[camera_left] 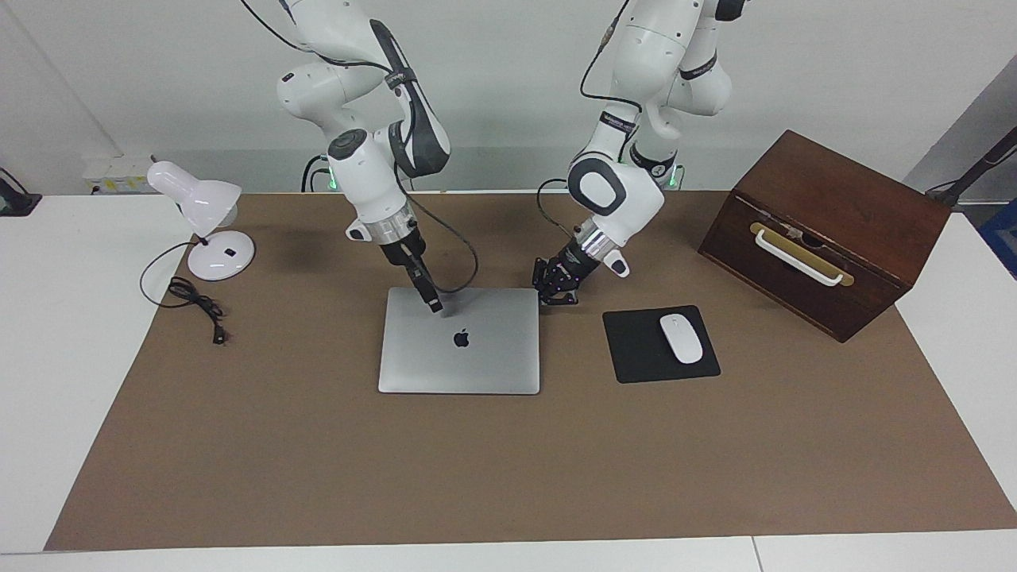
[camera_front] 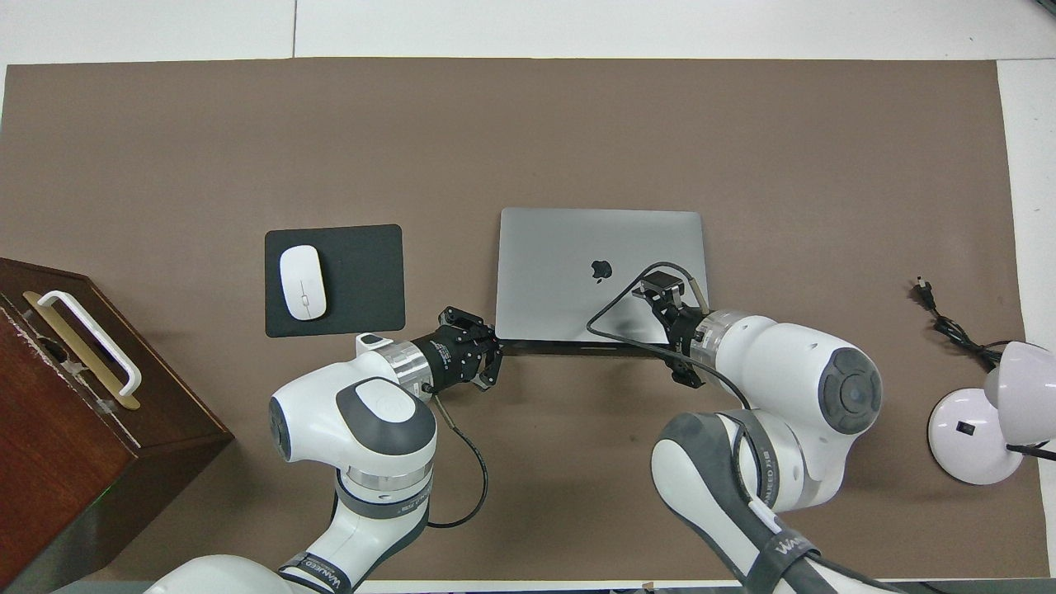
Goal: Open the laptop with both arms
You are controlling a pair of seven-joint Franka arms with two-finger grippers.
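Note:
The silver-grey laptop (camera_left: 477,357) (camera_front: 569,247) lies closed and flat on the brown mat, apple logo up. My right gripper (camera_left: 433,306) (camera_front: 657,289) is open, and its tip hovers over the lid near the edge nearest the robots, beside the logo. My left gripper (camera_left: 554,295) (camera_front: 491,356) is shut and low at the mat. It sits against the laptop's corner nearest the robots, toward the left arm's end of the table. Neither gripper holds anything.
A black mouse pad (camera_left: 636,357) with a white mouse (camera_left: 681,338) lies beside the laptop toward the left arm's end. A brown wooden box (camera_left: 826,230) stands past the pad. A white desk lamp (camera_left: 210,230) and its cord (camera_left: 199,306) sit at the right arm's end.

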